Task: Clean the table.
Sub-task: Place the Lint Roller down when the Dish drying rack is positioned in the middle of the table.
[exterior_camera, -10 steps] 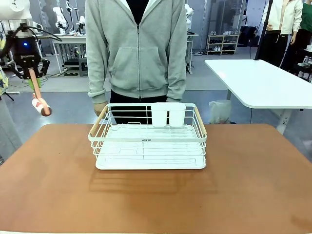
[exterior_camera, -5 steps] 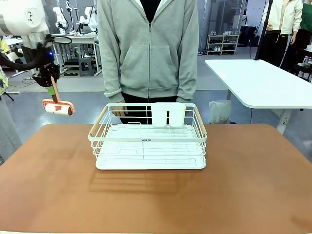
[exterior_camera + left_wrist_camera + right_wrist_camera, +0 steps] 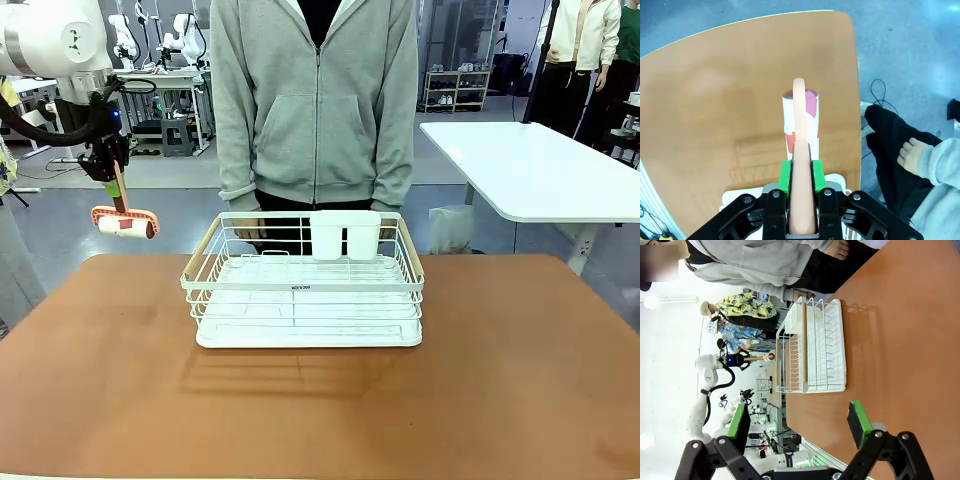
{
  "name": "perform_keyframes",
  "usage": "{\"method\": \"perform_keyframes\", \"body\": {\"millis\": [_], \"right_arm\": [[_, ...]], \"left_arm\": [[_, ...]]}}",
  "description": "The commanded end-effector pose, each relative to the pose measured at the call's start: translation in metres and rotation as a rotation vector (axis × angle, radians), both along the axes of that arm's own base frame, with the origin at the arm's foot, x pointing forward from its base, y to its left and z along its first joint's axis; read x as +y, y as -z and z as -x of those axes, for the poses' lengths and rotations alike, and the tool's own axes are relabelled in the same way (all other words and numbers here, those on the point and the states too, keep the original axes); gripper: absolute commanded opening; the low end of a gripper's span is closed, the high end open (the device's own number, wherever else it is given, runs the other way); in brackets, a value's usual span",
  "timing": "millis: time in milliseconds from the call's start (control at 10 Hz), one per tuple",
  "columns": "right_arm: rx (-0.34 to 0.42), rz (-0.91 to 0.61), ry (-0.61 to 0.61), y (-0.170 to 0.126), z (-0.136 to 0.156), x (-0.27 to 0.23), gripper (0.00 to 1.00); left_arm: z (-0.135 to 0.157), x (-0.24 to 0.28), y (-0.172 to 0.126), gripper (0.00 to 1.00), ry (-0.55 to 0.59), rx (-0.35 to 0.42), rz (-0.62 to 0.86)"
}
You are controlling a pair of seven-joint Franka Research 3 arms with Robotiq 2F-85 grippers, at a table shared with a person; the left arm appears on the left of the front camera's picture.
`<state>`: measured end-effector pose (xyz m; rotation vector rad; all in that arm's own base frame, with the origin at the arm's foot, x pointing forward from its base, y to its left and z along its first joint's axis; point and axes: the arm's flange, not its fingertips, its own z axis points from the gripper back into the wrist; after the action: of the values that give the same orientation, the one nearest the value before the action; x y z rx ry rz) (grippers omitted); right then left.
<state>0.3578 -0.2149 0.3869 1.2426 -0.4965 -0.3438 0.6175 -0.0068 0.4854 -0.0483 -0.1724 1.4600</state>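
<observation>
My left gripper (image 3: pixel 113 172) hangs above the far left corner of the reddish-brown table (image 3: pixel 320 410), shut on the pinkish handle of a lint roller (image 3: pixel 125 223). The roller's white and red head lies sideways below the fingers, well off the tabletop. In the left wrist view the green pads (image 3: pixel 785 174) clamp the handle and the lint roller head (image 3: pixel 812 117) points at the table (image 3: pixel 715 100). My right gripper (image 3: pixel 799 424) is open above the table (image 3: pixel 905 340), nothing between its fingers.
A white wire rack (image 3: pixel 305 285) with wooden handles stands mid-table, also seen as the rack (image 3: pixel 812 347) in the right wrist view. A person in a grey hoodie (image 3: pixel 315 100) stands right behind it. A white-topped table (image 3: pixel 540 165) is at the back right.
My left arm has swung right toward the table corner with the lint roller, whose head turned from end-on to sideways. The person has shifted slightly to the right.
</observation>
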Motion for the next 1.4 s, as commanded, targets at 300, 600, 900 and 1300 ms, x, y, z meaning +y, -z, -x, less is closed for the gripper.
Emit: {"method": "perform_keyframes", "body": {"millis": [300,600,900,1300], "right_arm": [[-0.003,-0.001,0.003,-0.002,0.002,0.001,1.00],[-0.003,-0.001,0.003,-0.002,0.002,0.001,1.00],[-0.003,-0.001,0.003,-0.002,0.002,0.001,1.00],[-0.003,-0.001,0.003,-0.002,0.002,0.001,1.00]], "left_arm": [[0.004,-0.005,0.050,0.21,-0.077,-0.096,0.036],[0.019,-0.014,0.082,0.21,-0.091,-0.142,0.050],[0.025,-0.011,0.098,0.21,-0.148,-0.178,0.042],[0.036,-0.014,0.115,0.21,-0.112,-0.170,0.083]]}}
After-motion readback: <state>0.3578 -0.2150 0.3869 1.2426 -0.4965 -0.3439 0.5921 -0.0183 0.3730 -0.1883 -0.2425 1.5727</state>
